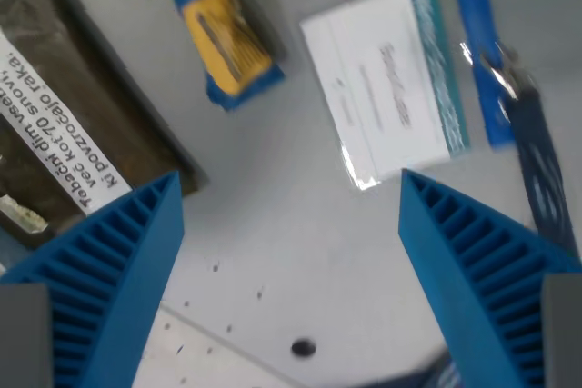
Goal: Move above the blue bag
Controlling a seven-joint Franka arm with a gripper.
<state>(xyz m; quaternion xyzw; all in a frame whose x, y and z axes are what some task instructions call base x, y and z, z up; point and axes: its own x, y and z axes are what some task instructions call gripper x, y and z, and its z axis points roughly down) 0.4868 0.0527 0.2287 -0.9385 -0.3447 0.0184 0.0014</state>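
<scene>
The blue bag (221,35), a small blue packet with a yellow face, lies at the top of the wrist view, left of centre, partly cut off by the upper edge. My gripper (289,179) is open, and its two blue ribbed fingers (109,270) rise from the lower corners. Nothing sits between them but bare grey table. The bag is well above the left fingertip in the picture, outside the gap between the fingers.
A dark tobacco pouch (68,124) with a white warning label lies at the wrist view's left. A white packet with a teal edge (386,84) sits upper right, beside a blue lanyard strap (491,52) with a metal clip. The grey table (291,261) has a small dark hole.
</scene>
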